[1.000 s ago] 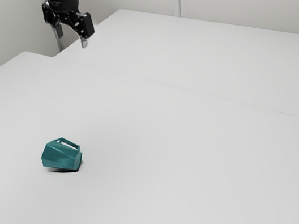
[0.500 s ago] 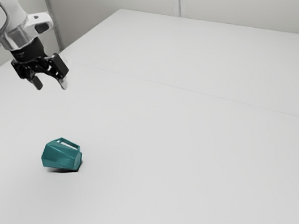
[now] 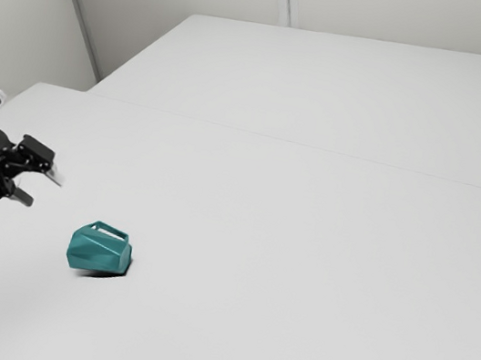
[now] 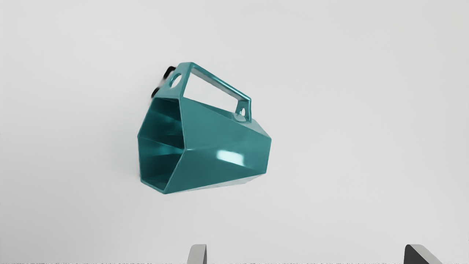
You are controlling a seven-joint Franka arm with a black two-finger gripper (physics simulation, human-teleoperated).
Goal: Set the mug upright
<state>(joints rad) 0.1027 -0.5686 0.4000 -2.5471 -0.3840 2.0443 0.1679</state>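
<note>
Over the white desk [image 3: 299,273] our hand [image 3: 43,189] hangs spread apart and empty, with the faceted teal mug [image 3: 99,251] on its side at four o'clock from it in the exterior view, so we judge this the approach, next calling for a careful reach astride the mug.

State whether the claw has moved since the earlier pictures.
Yes: the claw has moved down and toward the exterior view's left, nearer the unmoved mug.

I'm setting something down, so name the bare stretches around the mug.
Bare table runs from the mug to the exterior view's right edge and back to the far edge. It's tightest between mug and open tool, on that view's left.
</note>
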